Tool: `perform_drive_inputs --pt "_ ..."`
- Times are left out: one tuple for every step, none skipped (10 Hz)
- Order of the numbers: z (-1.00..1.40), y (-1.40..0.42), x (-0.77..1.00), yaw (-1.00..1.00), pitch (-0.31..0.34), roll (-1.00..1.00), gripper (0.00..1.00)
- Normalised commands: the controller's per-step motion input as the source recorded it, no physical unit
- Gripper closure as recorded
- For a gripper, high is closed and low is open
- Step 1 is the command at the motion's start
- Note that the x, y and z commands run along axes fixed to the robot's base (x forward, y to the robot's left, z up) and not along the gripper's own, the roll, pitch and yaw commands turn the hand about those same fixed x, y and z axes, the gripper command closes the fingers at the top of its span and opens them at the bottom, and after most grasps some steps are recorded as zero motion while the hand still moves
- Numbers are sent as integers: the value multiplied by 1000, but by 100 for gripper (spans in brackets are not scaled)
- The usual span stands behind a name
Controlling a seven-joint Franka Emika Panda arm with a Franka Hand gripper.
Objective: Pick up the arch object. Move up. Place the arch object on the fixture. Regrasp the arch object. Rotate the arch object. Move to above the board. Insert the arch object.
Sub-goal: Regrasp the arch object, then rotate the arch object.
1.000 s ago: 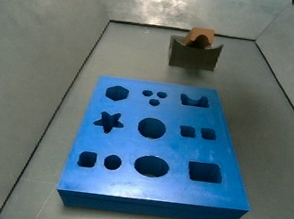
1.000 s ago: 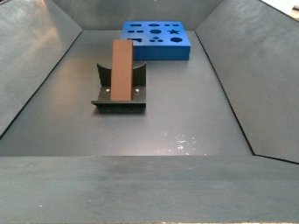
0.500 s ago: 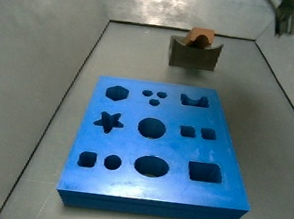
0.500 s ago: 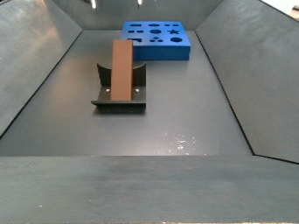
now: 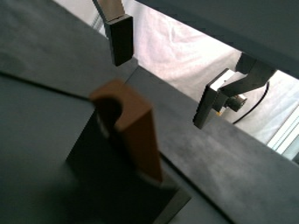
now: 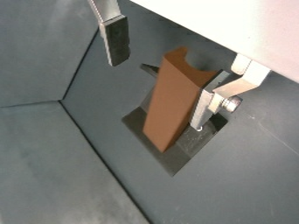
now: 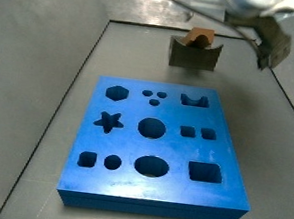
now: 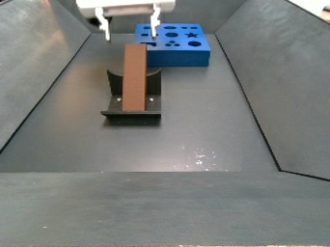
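Observation:
The orange-brown arch object (image 8: 134,71) lies lengthwise in the scoop of the dark fixture (image 8: 131,108), between me and the blue board (image 8: 176,44). In a side view it shows end-on (image 7: 199,35) on the fixture (image 7: 193,55), behind the board (image 7: 158,148). My gripper (image 8: 130,31) is open and empty, just above the arch object's far end, its fingers astride the bar's line. Both wrist views show the bar (image 5: 131,133) (image 6: 172,98) between the open fingers (image 5: 121,40) (image 6: 115,39), and the gripper (image 5: 167,70) (image 6: 162,74) is apart from it.
Grey sloping walls (image 8: 45,77) close in the grey floor (image 8: 194,135) on both sides. The fixture's flat base plate (image 6: 176,156) spreads around the bar's foot. My arm (image 7: 224,0) reaches in from the top near the right wall.
My gripper has come down into both side views from the top, toward the arch object. The arch object, fixture and board have not moved.

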Motion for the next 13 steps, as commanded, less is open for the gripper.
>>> perform_drive_inputs --pt "-765 16 72 -47 -69 63 0" --pt "-543 7 63 -49 -43 64 0" --pt "-382 6 60 -48 -23 64 0" --pt "-220 2 61 -40 -5 64 0" --pt "0 0 0 0 0 0 100" --pt "961 400 -1000 0 0 0 100" --pt "958 392 -1000 2 -35 -43 100" --pt "946 373 -1000 2 -64 -77 100" --pt "899 311 -1000 -16 -98 -102 100" --pt "879 293 -1000 -25 -106 -109 100" --pt "831 264 -1000 -47 -109 -124 100" --pt "805 251 -1000 -59 -108 -128 100" --pt "742 223 -1000 -80 -100 -137 100"
